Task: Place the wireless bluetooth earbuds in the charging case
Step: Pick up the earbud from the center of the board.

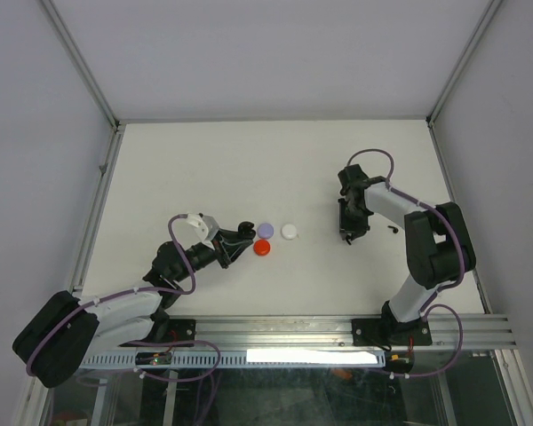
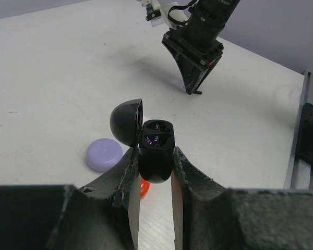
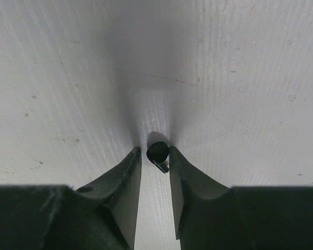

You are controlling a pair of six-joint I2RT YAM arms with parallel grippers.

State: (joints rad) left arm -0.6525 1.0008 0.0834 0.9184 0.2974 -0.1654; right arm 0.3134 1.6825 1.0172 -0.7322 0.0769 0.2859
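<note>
**Holding arrangement.** The left gripper (image 2: 155,174) was closed on the lower body of the case (image 2: 156,151), clamping it from both sides. The lid (image 2: 126,123) stood hinged open to the left, so the two sockets faced up and toward the right arm. Judged from this, the case was being held as a steady receptacle, clear of the desk (image 1: 204,169), near its middle.

**Earbud.** The right gripper (image 1: 347,236) pointed down at the desk on the right, well apart from the case. Its jaws were closing on a black earbud (image 3: 157,151), not yet gripped between the fingertips, stem toward the wrist camera. A grip at the very tips would probably leave the body free to enter a socket.

**Other items.** A purple disc (image 1: 266,229), a white disc (image 1: 290,231) and a red disc (image 1: 262,248) lay on the desk just right of the case; they play no evident part in the task.

**Limits of view.**
- The sockets looked empty, but their dark interior showed only purple glints.
- The left jaw hid most of the red disc in the left wrist view.
- A dark speck (image 1: 393,228) right of the right gripper might be the second earbud; it was too small to identify.
</note>
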